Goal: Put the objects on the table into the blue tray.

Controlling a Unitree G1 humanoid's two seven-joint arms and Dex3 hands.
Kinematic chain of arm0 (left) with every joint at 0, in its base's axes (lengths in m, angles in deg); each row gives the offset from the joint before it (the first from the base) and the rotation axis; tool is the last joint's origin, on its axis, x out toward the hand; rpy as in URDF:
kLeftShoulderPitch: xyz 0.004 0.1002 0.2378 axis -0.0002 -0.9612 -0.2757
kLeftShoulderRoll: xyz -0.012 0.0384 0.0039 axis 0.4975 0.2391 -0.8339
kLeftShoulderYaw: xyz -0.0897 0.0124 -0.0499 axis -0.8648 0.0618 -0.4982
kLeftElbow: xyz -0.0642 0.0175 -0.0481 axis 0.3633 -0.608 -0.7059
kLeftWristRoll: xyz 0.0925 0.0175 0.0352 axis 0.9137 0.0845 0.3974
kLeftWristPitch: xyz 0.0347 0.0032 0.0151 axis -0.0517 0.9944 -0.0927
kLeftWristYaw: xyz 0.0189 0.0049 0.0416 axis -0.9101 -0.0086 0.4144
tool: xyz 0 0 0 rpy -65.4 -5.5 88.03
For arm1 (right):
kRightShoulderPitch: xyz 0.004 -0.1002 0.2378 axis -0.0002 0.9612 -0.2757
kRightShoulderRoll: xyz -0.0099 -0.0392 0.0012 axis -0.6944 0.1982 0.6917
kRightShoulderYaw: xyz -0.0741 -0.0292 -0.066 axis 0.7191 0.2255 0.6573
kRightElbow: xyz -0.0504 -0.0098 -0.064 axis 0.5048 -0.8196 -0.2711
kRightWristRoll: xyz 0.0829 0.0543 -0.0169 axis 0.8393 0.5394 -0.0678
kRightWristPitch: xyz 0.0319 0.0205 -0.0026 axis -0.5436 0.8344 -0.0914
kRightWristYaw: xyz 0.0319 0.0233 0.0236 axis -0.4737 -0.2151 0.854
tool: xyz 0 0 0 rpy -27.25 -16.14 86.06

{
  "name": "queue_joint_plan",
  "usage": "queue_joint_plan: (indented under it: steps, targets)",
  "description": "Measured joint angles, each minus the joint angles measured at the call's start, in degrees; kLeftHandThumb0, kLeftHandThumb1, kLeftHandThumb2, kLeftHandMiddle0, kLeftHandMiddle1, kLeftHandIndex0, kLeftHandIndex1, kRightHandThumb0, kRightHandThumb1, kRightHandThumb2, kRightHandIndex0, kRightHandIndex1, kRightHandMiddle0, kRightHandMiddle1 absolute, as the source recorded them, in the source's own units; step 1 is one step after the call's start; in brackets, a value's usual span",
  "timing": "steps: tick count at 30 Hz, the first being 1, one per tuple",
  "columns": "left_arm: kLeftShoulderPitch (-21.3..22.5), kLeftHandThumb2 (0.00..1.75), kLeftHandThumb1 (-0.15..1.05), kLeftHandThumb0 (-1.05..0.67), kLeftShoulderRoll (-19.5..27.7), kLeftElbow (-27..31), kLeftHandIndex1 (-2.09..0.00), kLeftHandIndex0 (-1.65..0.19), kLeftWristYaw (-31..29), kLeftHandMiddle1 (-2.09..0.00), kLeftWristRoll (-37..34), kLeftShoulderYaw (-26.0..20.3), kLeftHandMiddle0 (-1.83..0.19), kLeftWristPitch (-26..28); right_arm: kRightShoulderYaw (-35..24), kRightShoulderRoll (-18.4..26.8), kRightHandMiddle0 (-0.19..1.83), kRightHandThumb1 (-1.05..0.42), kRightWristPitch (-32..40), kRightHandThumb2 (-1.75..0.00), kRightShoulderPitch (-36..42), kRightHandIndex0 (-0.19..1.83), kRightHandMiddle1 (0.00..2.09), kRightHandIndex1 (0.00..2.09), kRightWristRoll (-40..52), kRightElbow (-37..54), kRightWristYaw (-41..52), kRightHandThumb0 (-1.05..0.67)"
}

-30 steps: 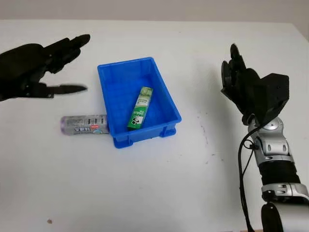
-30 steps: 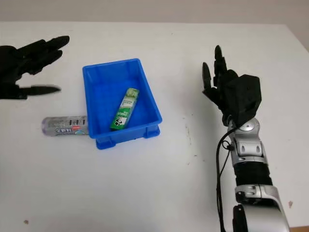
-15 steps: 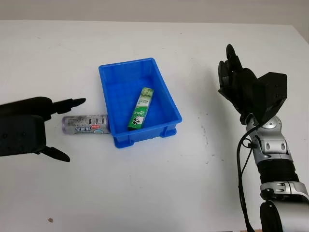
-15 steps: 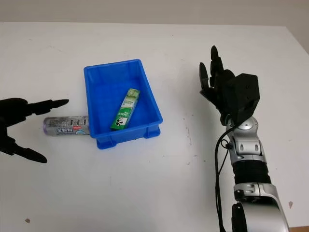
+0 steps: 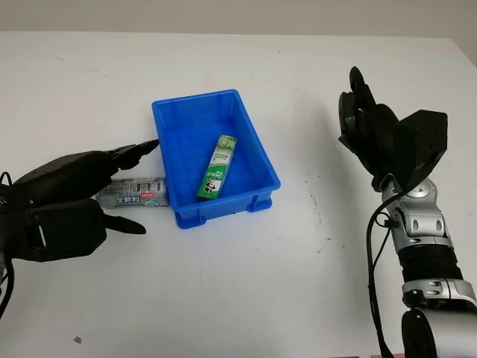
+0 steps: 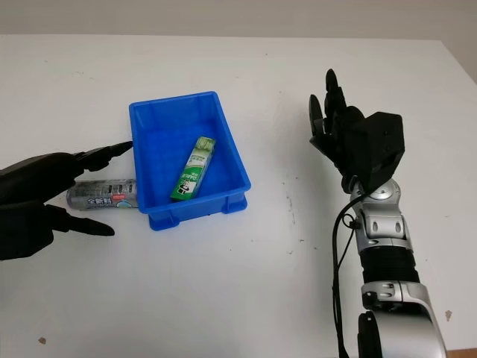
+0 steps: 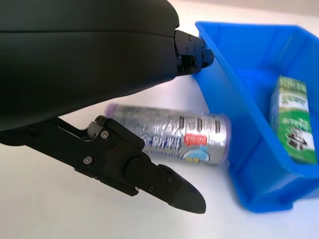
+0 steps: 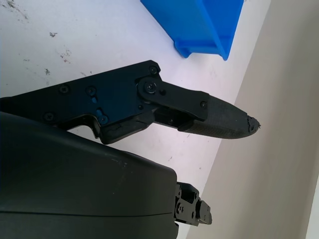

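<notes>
Roll of plastic bags | lying against blue tray (image 5: 179, 119) | between fingers of open left robot hand (image 5: 71, 205) | ungrasped

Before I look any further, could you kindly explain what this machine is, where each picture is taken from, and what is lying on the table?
This is a humanoid robot with two arms, each ending in a black multi-fingered hand. Two pictures come from a stereo camera on its head, looking down at a white table. The other two come from cameras at its wrists, very close to each hand.

On the table stands a blue tray with a green tube already lying inside it. Beside the tray's outer wall, on the robot's left, lies a roll of plastic bags on its side.

The left hand is open and straddles the roll, fingers on one side and thumb on the other, without gripping it. The right hand is open too, raised above the table to the right of the tray, holding nothing.
</notes>
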Motion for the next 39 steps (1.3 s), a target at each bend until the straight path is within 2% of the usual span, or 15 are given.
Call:
queue_joint_plan:
  steps: [2,3,4,5,6,8,9,12,19,22,26,31,34,37,39]
  targets:
    - [1.81,0.07,0.99,-0.49,-0.36,-1.63,-0.2,-0.35,3.68,-0.26,5.43,2.38,-0.51,-3.06,-0.12,0.01,-0.19,-1.05,0.0,-0.71,0.02,-0.19,0.0,0.0,0.14,0.0,0.35,-0.7]
    - [2.6,0.06,1.02,-0.49,-0.37,-2.31,-0.22,-0.38,5.02,-0.38,8.02,3.34,-0.5,-4.29,-0.14,0.0,-0.19,-1.05,0.0,-0.71,0.02,-0.19,0.0,0.0,0.21,0.01,0.47,-0.7]
    - [3.44,0.11,1.03,-0.48,-0.35,-2.93,-0.65,-0.39,5.87,-1.1,10.61,4.4,-0.36,-5.05,-0.19,0.02,-0.19,-1.05,0.0,-0.71,0.05,-0.19,0.0,0.0,0.26,0.0,0.52,-0.7]
    - [4.17,0.16,1.04,-0.48,-0.31,-3.49,-1.27,-0.26,6.31,-1.67,13.5,5.54,-0.26,-5.55,-0.22,0.03,-0.19,-1.05,0.0,-0.71,0.07,-0.19,0.0,0.0,0.29,0.01,0.6,-0.7]
    - [4.8,0.19,1.04,-0.49,-0.24,-3.94,-1.5,-0.22,6.62,-1.87,16.46,6.76,-0.23,-6.09,-0.24,0.03,-0.19,-1.05,0.0,-0.71,0.1,-0.19,0.0,0.0,0.34,0.02,0.62,-0.7]
    - [5.72,0.22,1.05,-0.5,-0.14,-4.52,-1.73,-0.21,7.0,-2.03,21.33,8.81,-0.29,-6.97,-0.28,0.03,-0.19,-1.05,0.0,-0.7,0.11,-0.19,0.0,0.0,0.42,0.03,0.62,-0.7]
    - [6.08,0.25,1.05,-0.5,-0.14,-4.76,-1.94,-0.18,7.33,-2.07,23.29,9.42,-0.41,-7.25,-0.3,0.03,-0.19,-1.05,0.0,-0.7,0.11,-0.19,0.0,0.0,0.52,0.03,0.66,-0.7]
    - [7.78,0.29,1.05,-0.52,-0.17,-5.27,-2.08,-0.26,7.75,-2.09,29.64,11.16,-0.67,-7.03,-0.54,0.05,-0.19,-1.05,-0.06,-0.69,0.12,-0.19,0.0,0.0,0.83,0.01,1.21,-0.7]
    - [9.68,0.3,1.05,-0.5,-0.31,-3.53,-2.09,-0.1,1.06,-2.09,37.07,12.8,-0.62,-4.26,-0.99,0.06,-0.19,-1.05,-0.74,-0.68,0.1,-0.19,0.0,0.0,1.18,-0.56,2.85,-0.72]
    - [9.89,0.29,1.05,-0.48,-0.43,-2.93,-2.09,-0.12,0.35,-2.09,37.21,12.72,-0.65,-4.17,-1.01,0.1,-0.19,-1.05,-0.96,-0.68,0.09,-0.19,0.0,0.0,1.16,-1.22,3.32,-0.72]
    - [9.94,0.32,1.05,-0.48,-0.46,-2.18,-2.09,-0.06,0.42,-2.09,35.33,11.6,-0.5,-5.15,-1.01,0.15,-0.19,-1.05,-1.2,-0.68,0.03,-0.19,0.0,0.0,1.12,-1.45,3.69,-0.73]
    - [14.23,0.23,1.05,-0.47,-0.49,-1.4,-2.09,-0.31,4.86,-2.09,29.15,7.0,-0.62,-7.73,-1.06,0.18,-0.19,-1.05,-1.51,-0.68,-0.3,-0.19,0.0,0.0,1.36,-1.88,4.64,-0.71]
    - [20.3,0.19,1.05,-0.46,-0.68,-1.49,-1.98,-0.42,6.27,-2.09,22.12,2.07,-0.73,-7.75,-1.06,0.23,-0.19,-1.05,-1.99,-0.69,-0.35,-0.19,0.0,0.0,1.22,-1.96,4.69,-0.71]
    - [26.25,0.16,1.05,-0.48,-1.43,-1.67,-1.67,-0.58,7.44,-2.09,18.82,0.09,-0.77,-6.61,-1.06,0.26,-0.19,-1.05,-2.07,-0.69,-0.41,-0.19,0.0,0.0,1.19,-2.13,4.7,-0.71]
    - [29.65,0.1,1.05,-0.49,-1.66,-2.63,-1.5,-0.71,10.0,-1.9,20.07,0.09,-0.88,-6.45,-1.06,0.27,-0.19,-1.05,-2.07,-0.68,-0.43,-0.19,0.0,0.0,1.19,-2.2,4.68,-0.71]
